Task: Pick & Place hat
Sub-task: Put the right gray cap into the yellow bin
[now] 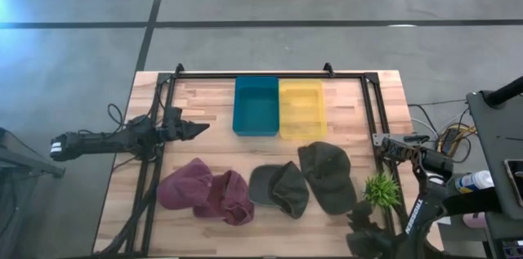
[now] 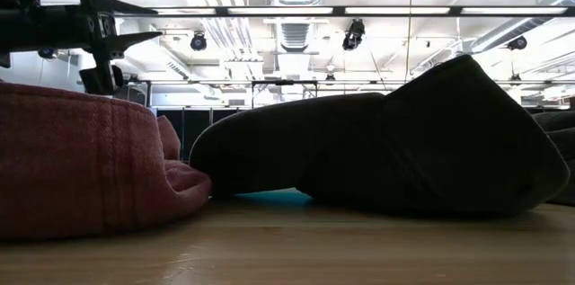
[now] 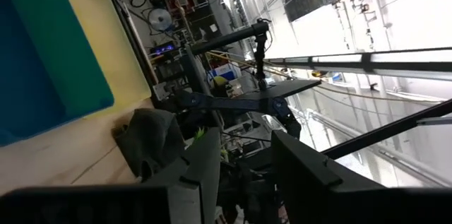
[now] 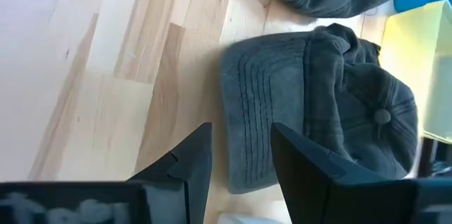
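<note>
Several hats lie on the near half of the wooden table. Two are maroon hats [image 1: 204, 192], resting on their rims. One grey-green cap [image 1: 279, 189] lies beside them, and another grey-green cap [image 1: 327, 173] [image 4: 318, 104] lies with its brim toward the near edge. My right gripper [image 4: 239, 164] is open above the bare wood, just off this cap's brim [image 4: 258, 118], slanting down and touching nothing. My left gripper [image 1: 199, 127] [image 3: 247, 174] is open too, held level above the table's left side.
A teal bin [image 1: 256, 105] and a yellow bin [image 1: 301, 108] stand side by side at the far middle. A small green plant [image 1: 381, 188] sits near the right edge. A black frame [image 1: 372, 104] rims the work area. Bare wood lies between bins and hats.
</note>
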Controlling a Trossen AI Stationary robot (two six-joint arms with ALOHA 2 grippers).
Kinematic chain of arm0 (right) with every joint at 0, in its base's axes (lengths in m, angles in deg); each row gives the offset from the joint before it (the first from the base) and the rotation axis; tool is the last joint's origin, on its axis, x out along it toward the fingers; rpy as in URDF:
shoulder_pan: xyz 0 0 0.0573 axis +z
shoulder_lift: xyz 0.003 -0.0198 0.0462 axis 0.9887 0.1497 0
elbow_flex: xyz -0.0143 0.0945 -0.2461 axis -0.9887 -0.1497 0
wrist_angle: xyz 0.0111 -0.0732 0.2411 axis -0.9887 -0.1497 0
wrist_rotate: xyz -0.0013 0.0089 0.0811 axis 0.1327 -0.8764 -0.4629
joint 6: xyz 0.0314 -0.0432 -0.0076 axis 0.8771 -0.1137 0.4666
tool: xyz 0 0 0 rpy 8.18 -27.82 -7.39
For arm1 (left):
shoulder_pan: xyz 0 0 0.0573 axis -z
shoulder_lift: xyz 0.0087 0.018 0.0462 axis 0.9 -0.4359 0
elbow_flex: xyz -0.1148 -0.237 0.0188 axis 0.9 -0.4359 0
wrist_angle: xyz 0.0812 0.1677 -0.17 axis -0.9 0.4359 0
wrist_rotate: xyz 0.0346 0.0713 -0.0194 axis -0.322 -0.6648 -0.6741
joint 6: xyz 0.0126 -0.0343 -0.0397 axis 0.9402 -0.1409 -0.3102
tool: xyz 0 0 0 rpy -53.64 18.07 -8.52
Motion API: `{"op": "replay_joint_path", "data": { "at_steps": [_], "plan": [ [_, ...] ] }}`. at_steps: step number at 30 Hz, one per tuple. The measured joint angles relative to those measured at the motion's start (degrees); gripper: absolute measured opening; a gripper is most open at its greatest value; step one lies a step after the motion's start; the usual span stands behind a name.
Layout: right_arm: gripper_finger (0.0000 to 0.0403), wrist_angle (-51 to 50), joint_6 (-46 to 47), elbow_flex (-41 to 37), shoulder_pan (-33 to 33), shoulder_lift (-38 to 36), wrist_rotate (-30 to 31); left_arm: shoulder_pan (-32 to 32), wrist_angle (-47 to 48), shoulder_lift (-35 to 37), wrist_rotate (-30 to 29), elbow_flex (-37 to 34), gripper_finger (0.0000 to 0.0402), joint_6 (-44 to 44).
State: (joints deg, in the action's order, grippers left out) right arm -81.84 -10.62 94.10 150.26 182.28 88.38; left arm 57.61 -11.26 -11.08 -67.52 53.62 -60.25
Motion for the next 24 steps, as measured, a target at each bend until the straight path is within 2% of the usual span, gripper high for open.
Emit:
{"op": "replay_joint_path", "data": {
  "at_steps": [7, 16, 24],
  "plan": [
    [0.0139, 1.91, 0.08, -2.56, -0.04, 0.0, -0.02, 0.0, 0.99, 0.0, 0.13, 0.0, 0.0122, 0.14],
    [0.0139, 7.22, -1.4, -10.03, -0.25, 1.04, 0.31, 0.0, 1.93, 0.0, 0.18, 0.0, 0.0122, 1.1],
    [0.0139, 6.84, -2.04, -12.86, -2.48, 3.4, 7.96, 0.0, 1.98, 0.0, 0.33, 0.0, 0.0122, 2.32]
  ]
}}
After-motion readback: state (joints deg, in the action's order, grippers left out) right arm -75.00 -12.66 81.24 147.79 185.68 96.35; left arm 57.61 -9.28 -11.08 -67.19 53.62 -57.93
